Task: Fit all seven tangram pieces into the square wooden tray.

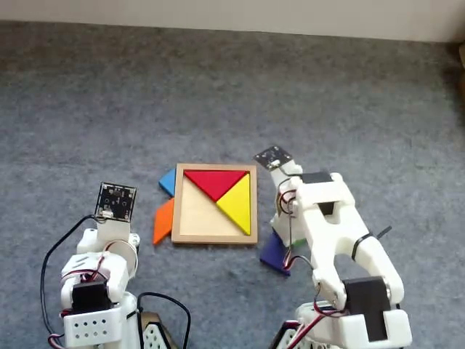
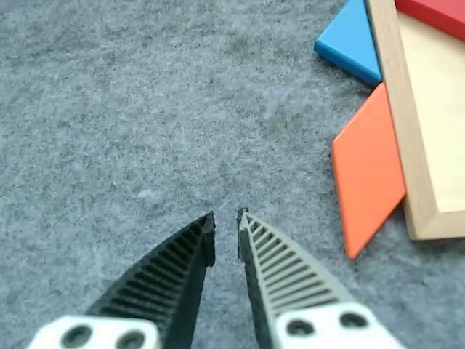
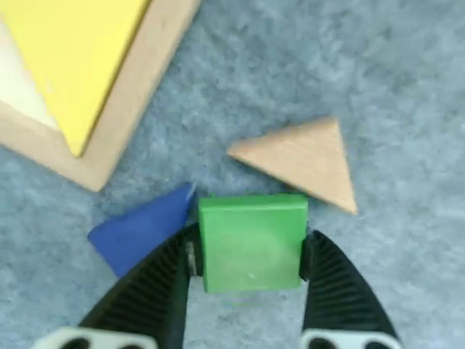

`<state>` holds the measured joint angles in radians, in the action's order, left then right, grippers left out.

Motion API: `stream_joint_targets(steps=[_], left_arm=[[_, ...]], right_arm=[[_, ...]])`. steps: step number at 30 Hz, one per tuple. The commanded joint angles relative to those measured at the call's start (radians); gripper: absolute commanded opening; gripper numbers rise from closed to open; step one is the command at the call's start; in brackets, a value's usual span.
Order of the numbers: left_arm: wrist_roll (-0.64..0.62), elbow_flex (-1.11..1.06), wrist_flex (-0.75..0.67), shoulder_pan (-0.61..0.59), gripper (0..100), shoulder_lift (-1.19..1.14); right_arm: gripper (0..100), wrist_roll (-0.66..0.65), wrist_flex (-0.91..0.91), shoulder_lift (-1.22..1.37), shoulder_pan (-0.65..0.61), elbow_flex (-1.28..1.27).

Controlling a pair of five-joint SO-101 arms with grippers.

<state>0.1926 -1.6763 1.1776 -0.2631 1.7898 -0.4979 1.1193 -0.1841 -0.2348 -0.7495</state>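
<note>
Square wooden tray [image 1: 214, 238] sits mid-table on grey carpet [image 1: 218, 87]; 2 of 7 pieces are seated: red triangle [image 1: 214, 182] with its long edge on the far rim, yellow triangle [image 1: 238, 203] with its long edge on the rim nearest the right arm; the two meet along one edge at tray centre; the rest of the floor is bare wood, open along the near rim and the rim on the left arm's side. 5 pieces are outside: light blue piece [image 2: 352, 43] and orange parallelogram [image 2: 370, 171] both butt against the outside of that left-side rim, corner to corner; dark blue triangle [image 3: 138, 229] lies off the tray's near corner on the right arm's side, close to it but apart; tan triangle [image 3: 301, 160] lies flat just beyond, apart from the tray; green square [image 3: 252, 225] is clamped between the fingers of the right gripper [image 3: 248, 240], one edge just beside the dark blue triangle's tip. Left gripper [image 2: 225, 218] hangs over bare carpet, well apart from the orange parallelogram; fingers almost together, a sliver of gap at the tips, nothing in it. Open room: wide carpet beyond the far rim and out past the light blue and orange pieces; it is tight on the right arm's side, with three pieces bunched there. Count: 1 tray, 7 pieces, 2 arms.
</note>
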Motion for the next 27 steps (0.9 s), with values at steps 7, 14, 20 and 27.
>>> stream_joint_targets(steps=[7, 14, 20, 27], left_arm=[[0.0, -0.019, -0.008, -0.01, 7, 0.036], [0.0, -0.019, -0.008, -0.01, 7, 0.036], [0.0, -0.019, -0.008, -0.01, 7, 0.036], [0.0, -0.019, -0.008, -0.01, 7, 0.036]], right_arm=[[11.6, -0.002, 0.219, -0.237, -0.084, 0.213], [11.6, 0.138, 0.114, -0.17, -0.346, 0.225], [11.6, 0.195, 0.024, -0.018, -0.447, 0.317], [11.6, 0.215, 0.03, 0.248, -0.495, 0.541]])
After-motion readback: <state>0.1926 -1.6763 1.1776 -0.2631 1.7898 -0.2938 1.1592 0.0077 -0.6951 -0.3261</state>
